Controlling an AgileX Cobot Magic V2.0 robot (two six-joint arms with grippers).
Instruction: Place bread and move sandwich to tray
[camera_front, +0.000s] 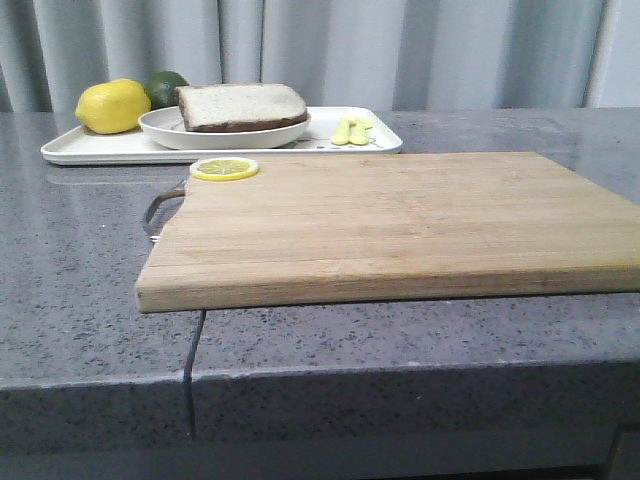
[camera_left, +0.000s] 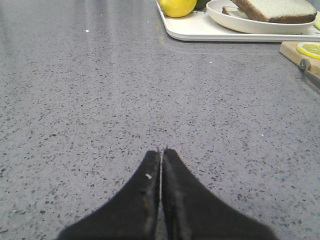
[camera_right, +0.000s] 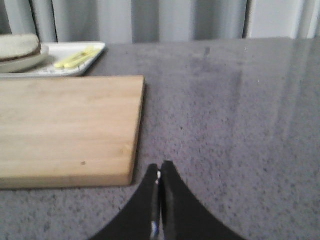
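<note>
Right now, from the front, the sandwich (camera_front: 243, 106) sits in a white bowl (camera_front: 222, 133) on the tray (camera_front: 90, 150), with a lemon (camera_front: 112, 106) and a lime (camera_front: 166, 87) at the tray's left end and a small yellow item (camera_front: 351, 130) at its right (I can't tell what that is). So the bread already lies where the task wants it; whether it was carried there or waits to be taken out, this one look cannot settle. The board (camera_front: 400, 225) lies nearer, set back from the counter's edge, bare but for a lemon slice (camera_front: 224, 168) at its far left corner, which leaves the middle free as a work surface. Over the left wrist, the left gripper (camera_left: 161, 150) has its jaws pressed together, holding nothing, low over bare counter (camera_left: 100, 100) and well apart from the tray (camera_left: 200, 31); the bowl (camera_left: 260, 24) and sandwich (camera_left: 280, 9) show beyond it, the slice (camera_left: 310, 48) on the board's corner (camera_left: 292, 50). Over the right wrist, the right gripper (camera_right: 160, 165) likewise has jaws together and nothing held, moving just beside the board's (camera_right: 65, 130) near right corner, pointed across the counter toward the curtain (camera_right: 150, 20). The left arm looks parked to one side, I'd judge, keeping the board and tray clear.
</note>
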